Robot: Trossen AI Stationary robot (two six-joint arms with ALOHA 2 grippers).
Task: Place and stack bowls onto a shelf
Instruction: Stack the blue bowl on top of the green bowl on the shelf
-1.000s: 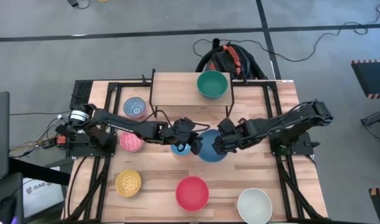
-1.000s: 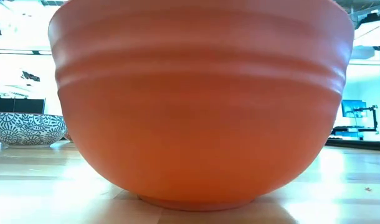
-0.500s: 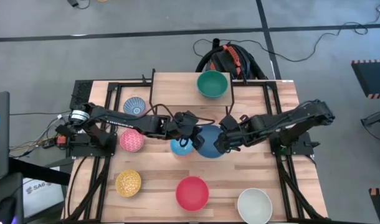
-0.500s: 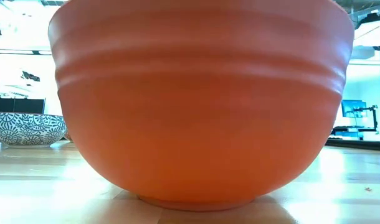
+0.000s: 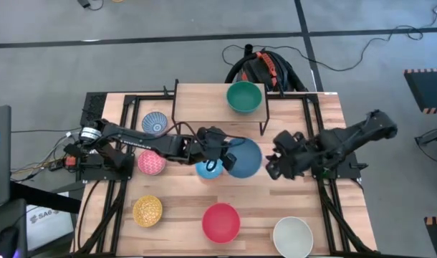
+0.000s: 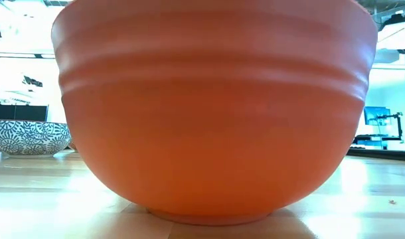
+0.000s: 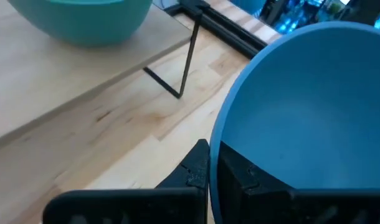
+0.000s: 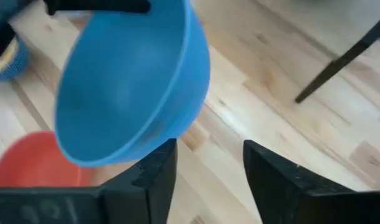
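Note:
My left gripper (image 5: 220,149) is shut on the dark blue bowl (image 5: 244,158) just in front of the shelf (image 5: 204,100). The shelf is a light-wood board on black legs, and a green bowl (image 5: 244,97) stands on its right half. My right gripper (image 5: 273,163) stands open to the right of the blue bowl (image 8: 128,81), apart from it and with nothing between its fingers. A light blue bowl (image 5: 206,170) sits on the table under my left wrist. My left gripper holds the dark blue bowl by its rim (image 7: 220,138), on the side toward the table's left. One finger (image 7: 195,169) is outside the wall and one finger (image 7: 243,176) inside. The fingers come slanting down from the table's left. The bowl is tilted, and the right wrist view shows it raised off the table.
On the table stand a blue-and-white patterned bowl (image 5: 155,123), a pink bowl (image 5: 151,163), a yellow bowl (image 5: 147,211), a red bowl (image 5: 221,222) and a white bowl (image 5: 293,236). The red bowl (image 6: 216,113) fills the low view. The shelf's left half is bare.
My right gripper has let go of the dark blue bowl and drawn back toward the table's right edge. The bowl stays with my left gripper and has shifted a little toward the shelf.

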